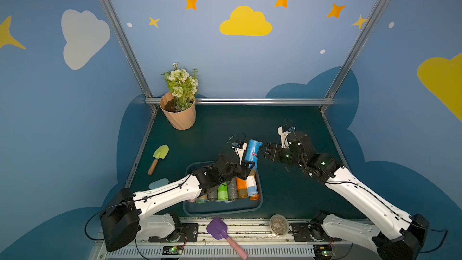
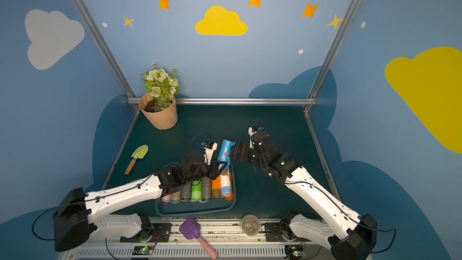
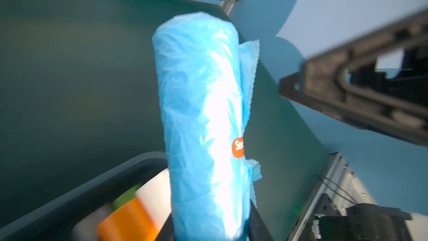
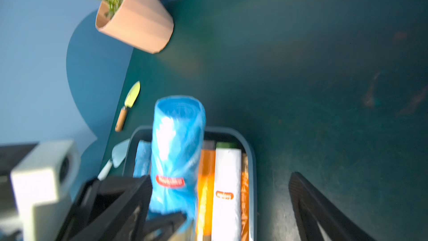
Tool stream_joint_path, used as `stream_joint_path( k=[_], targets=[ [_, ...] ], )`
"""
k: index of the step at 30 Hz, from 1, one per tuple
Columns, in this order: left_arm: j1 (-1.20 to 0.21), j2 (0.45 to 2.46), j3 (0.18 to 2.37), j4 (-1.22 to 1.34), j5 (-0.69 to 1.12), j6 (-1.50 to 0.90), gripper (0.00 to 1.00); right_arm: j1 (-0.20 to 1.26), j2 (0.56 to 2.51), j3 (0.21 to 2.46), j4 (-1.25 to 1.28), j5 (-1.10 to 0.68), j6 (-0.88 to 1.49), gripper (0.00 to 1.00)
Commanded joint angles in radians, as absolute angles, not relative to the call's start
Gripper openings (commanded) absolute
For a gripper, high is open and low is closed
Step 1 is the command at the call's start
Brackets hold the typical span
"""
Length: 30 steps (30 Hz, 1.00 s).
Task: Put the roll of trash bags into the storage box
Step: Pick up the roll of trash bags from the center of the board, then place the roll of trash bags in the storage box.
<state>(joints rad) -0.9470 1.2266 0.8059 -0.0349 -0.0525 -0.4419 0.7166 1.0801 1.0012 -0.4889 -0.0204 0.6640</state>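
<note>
My left claw [image 1: 247, 168] clamps the roll of trash bags [image 1: 253, 150] by its lower end. Its long axis runs from 6 up toward 12 o'clock, tilted, above the far right corner of the storage box [image 1: 225, 213]. At 3 o'clock of the roll's top, my right claw [image 1: 263, 151] gapes open, just beside it, not touching. The box holds a row of coloured rolls [image 1: 231, 191] side by side, with free floor at 6 o'clock.

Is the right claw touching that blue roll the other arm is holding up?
Apart. The left wrist view shows a clear strip of background between the right gripper and the blue roll; only the left gripper grips it.
</note>
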Motion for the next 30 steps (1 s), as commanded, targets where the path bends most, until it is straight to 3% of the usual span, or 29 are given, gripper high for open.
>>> stream_joint_path(
  k=[1, 15, 24, 30],
  targets=[
    [-0.936, 1.159, 0.851, -0.256, -0.147, -0.441, 0.36, 0.729, 1.056, 0.962, -0.51, -0.111, 0.588, 0.9],
    [-0.907, 0.766, 0.791, -0.787, -0.365, -0.698, 0.37, 0.845, 1.081, 0.935, -0.419, -0.179, 0.521, 0.91],
    [-0.855, 0.784, 0.839, -1.081, -0.432, -0.839, 0.4, 0.972, 1.148, 0.94, -0.372, -0.154, 0.538, 0.9],
    [-0.802, 0.81, 0.815, -1.109, -0.409, -0.84, 0.4, 0.976, 1.172, 0.941, -0.364, -0.17, 0.558, 0.91]
  ],
)
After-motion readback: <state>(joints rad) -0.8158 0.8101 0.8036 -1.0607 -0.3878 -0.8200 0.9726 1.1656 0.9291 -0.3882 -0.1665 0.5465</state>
